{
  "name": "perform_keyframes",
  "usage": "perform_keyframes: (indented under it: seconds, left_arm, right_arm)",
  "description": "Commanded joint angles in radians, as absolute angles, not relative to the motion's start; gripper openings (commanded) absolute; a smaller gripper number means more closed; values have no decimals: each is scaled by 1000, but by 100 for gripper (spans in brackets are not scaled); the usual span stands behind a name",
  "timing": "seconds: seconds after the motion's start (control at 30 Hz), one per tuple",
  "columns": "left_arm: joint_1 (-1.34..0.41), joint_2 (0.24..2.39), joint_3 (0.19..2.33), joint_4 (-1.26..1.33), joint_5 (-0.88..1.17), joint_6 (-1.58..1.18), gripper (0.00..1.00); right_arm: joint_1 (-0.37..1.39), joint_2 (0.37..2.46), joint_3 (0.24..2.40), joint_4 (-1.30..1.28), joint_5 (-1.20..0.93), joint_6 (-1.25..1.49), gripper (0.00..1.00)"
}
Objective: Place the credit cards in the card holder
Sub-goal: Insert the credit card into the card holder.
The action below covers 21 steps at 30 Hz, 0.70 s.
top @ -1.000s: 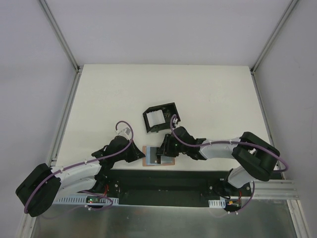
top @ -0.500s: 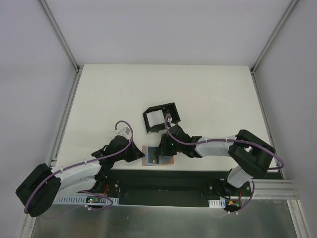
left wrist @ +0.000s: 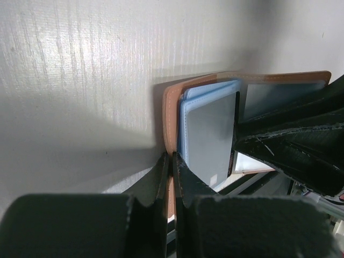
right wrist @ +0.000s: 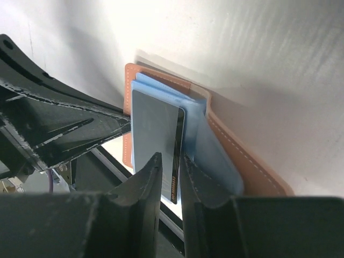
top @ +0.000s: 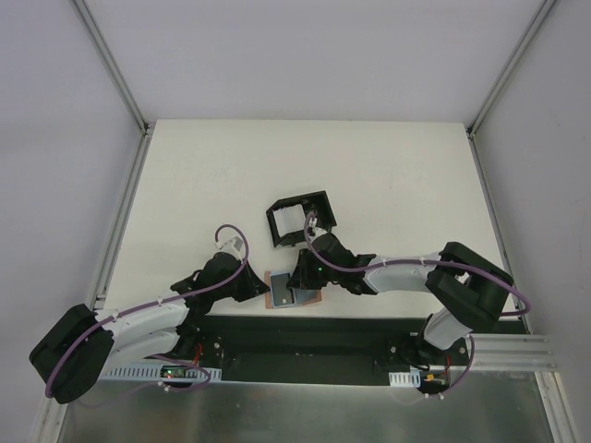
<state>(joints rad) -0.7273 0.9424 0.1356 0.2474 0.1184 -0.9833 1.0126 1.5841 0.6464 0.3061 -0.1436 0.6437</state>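
The open tan card holder [left wrist: 170,115] lies at the table's [top: 388,175] near edge, between the two arms. The left gripper [left wrist: 171,161] is clamped on its rim. The right gripper [right wrist: 171,180] crowds in from the other side, its jaws narrowly apart around the near end of a grey card [right wrist: 156,129] that lies over the light blue inner pockets; whether they press it I cannot tell. A black box frame [top: 297,218] with white pieces sits just beyond. The table is white, with pale grey walls [top: 305,55] around it.
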Motion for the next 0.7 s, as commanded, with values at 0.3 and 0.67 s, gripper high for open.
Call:
perform_keyframes:
  seconds: [0.3, 0.67]
  left_arm:
    - [-733, 928, 158, 227, 130, -963, 0]
    - [-735, 781, 179, 156, 147, -959, 0]
  right_arm:
    - [1031, 1552, 655, 384, -147, 638, 33]
    - [1061, 1462, 791, 14, -6, 509, 54]
